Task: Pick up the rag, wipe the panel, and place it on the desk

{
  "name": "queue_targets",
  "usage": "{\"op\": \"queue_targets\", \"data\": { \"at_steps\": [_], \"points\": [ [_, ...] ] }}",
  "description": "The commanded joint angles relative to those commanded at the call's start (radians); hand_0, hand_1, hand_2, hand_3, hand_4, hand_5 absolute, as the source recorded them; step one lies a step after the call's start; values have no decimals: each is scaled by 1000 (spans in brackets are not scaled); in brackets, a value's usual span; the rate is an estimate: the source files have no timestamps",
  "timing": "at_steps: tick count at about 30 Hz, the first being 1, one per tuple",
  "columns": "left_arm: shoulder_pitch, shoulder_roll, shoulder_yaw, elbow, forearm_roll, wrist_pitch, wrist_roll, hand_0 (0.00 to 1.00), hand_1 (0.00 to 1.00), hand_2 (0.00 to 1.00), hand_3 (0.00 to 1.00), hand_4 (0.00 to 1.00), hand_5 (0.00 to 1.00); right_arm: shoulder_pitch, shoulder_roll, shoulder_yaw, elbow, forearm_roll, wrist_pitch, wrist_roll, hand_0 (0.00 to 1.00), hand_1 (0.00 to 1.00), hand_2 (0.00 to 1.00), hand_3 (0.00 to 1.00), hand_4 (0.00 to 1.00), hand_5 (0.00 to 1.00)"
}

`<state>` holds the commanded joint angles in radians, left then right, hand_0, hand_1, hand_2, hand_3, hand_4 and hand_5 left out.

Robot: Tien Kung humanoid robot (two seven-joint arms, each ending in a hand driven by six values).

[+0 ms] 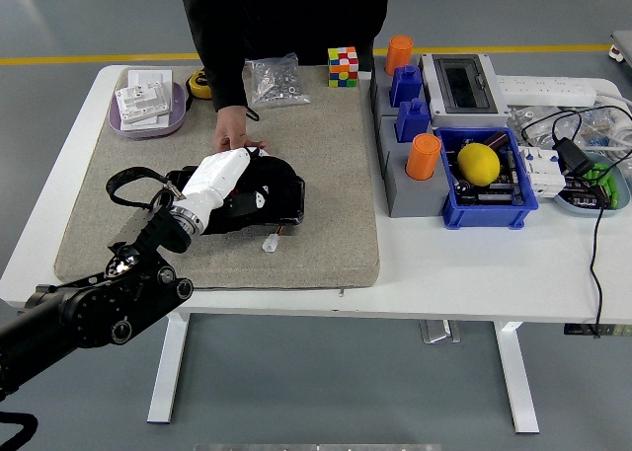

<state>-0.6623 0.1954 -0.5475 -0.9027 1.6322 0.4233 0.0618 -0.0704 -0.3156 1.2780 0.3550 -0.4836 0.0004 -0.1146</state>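
One robot arm is in frame, the left, entering from the lower left corner; the right arm does not show. Left hand (219, 175), white-shelled, lies centre-left on top of a black rag (259, 196), palm down, fingers laid over the cloth and pressing it rather than pinching; a true grasp cannot be told from this angle, so it reads as a flat wiping hold. Rag is bunched dark fabric covering part of the black panel beneath, whose right edge shows. A black strap loop (133, 185) trails off toward the left. All of this sits on a grey felt mat (326, 145) that covers the left half of the white table (474, 263), likely there to stop slip and protect the top. A person stands at the top of the frame; the person's hand (235, 140) rests on the mat just above the rag, touching or nearly touching its far edge, probably steadying the workpiece while it is rubbed. A small white piece (271, 243) lies just below the rag. Upper left holds a purple tray (148, 123) of white plates; upper centre a bag of screws (274, 81) and a Rubik's cube (344, 65). Right side has a blue bin (491, 214) with a lemon (479, 163) and an orange cup (424, 156), well apart from the work. Step judged: mid-wipe, set-down not yet done.
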Motion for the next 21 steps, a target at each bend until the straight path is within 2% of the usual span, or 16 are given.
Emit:
{"op": "queue_targets", "data": {
  "at_steps": [11, 21],
  "points": [
    [21, 22, -39, 9, 15, 6, 4, 276, 166, 506, 386, 2, 2, -5, 3, 0, -2, 0, 0, 2, 714, 558, 676, 634, 998, 656],
    [45, 53, -93, 22, 37, 11, 8, 272, 166, 505, 388, 2, 2, -9, 4, 2, -1, -3, -1, 0, 714, 558, 676, 634, 998, 656]
  ]
}}
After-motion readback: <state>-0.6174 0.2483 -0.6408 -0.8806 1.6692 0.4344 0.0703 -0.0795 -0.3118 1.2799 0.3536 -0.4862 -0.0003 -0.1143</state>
